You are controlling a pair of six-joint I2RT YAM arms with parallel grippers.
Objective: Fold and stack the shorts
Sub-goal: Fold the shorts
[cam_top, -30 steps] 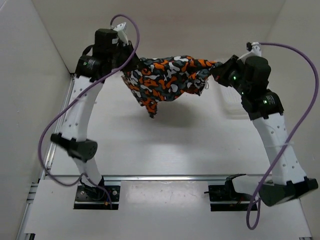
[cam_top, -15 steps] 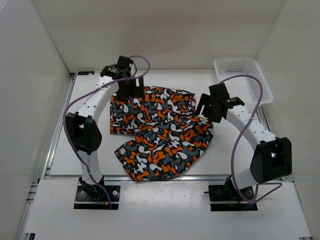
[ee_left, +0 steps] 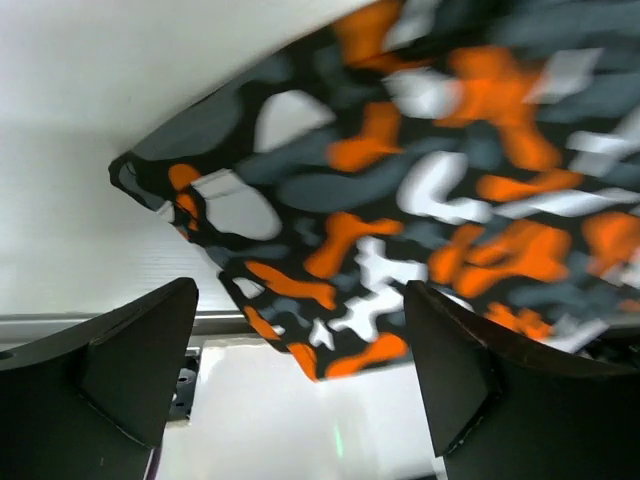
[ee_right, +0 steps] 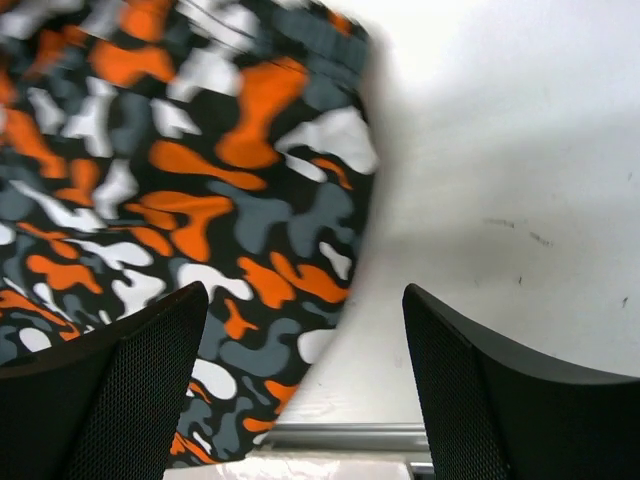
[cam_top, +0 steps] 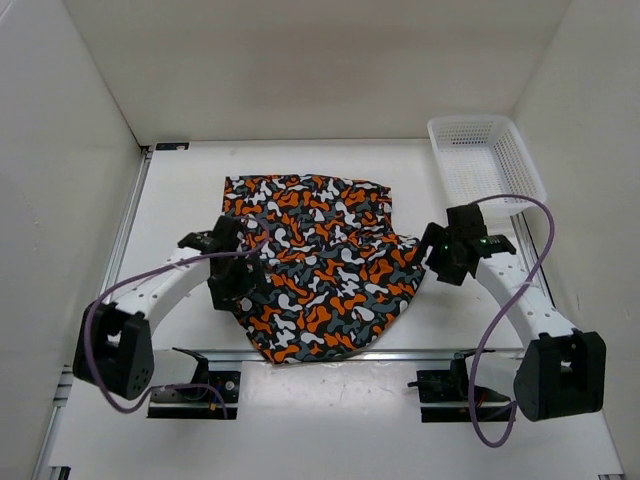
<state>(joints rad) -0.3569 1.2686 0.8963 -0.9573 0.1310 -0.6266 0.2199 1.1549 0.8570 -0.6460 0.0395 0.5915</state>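
Observation:
The shorts (cam_top: 325,265), in orange, black, grey and white camouflage, lie spread flat on the white table; their near corner reaches the table's front rail. My left gripper (cam_top: 235,283) hovers over their left edge, open and holding nothing. In the left wrist view the shorts (ee_left: 420,190) fill the upper right, and the left gripper (ee_left: 300,385) has a corner of them in view between its open fingers. My right gripper (cam_top: 441,256) stands open just off the shorts' right edge. The right wrist view has the shorts (ee_right: 170,170) on the left and the right gripper (ee_right: 305,385) empty.
A white mesh basket (cam_top: 487,160) stands at the back right corner of the table. White walls close in the left, back and right sides. The metal rail (cam_top: 420,352) runs along the table's front edge.
A second ago both grippers held the shorts stretched in the air. The shorts now lie on the table; both grippers have opened and drawn back toward the near side.

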